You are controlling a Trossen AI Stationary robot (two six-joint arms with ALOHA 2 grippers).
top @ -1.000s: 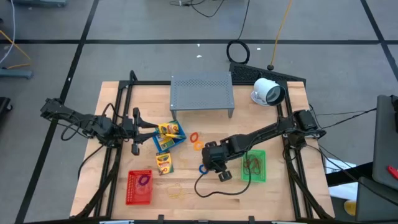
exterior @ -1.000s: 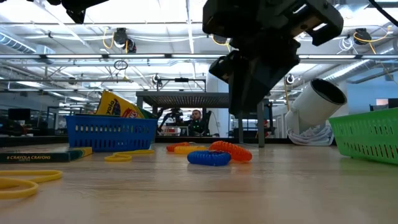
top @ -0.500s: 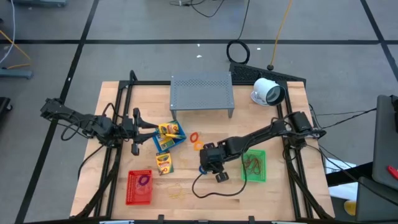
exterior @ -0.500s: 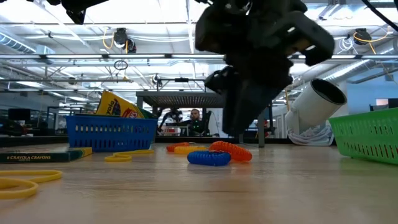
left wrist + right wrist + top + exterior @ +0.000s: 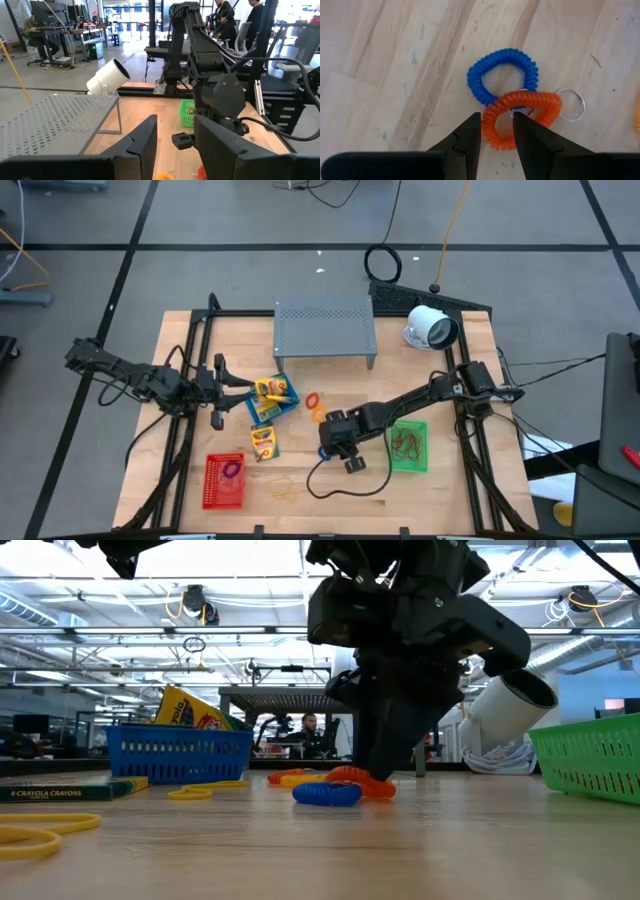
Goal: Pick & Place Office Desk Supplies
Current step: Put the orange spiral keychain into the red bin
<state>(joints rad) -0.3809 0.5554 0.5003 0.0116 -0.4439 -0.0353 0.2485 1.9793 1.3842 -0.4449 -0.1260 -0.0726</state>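
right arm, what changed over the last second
The right gripper came down and shifted left over the blue coil and orange coil, fingers straddling the orange one, nothing gripped yet. In the low view the blue coil has slid slightly left. The left gripper by the blue basket, the red basket and green basket did not move.

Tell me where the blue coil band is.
High view: mid-table under the right gripper, left of the green basket; the blue coil band overlaps an orange one.
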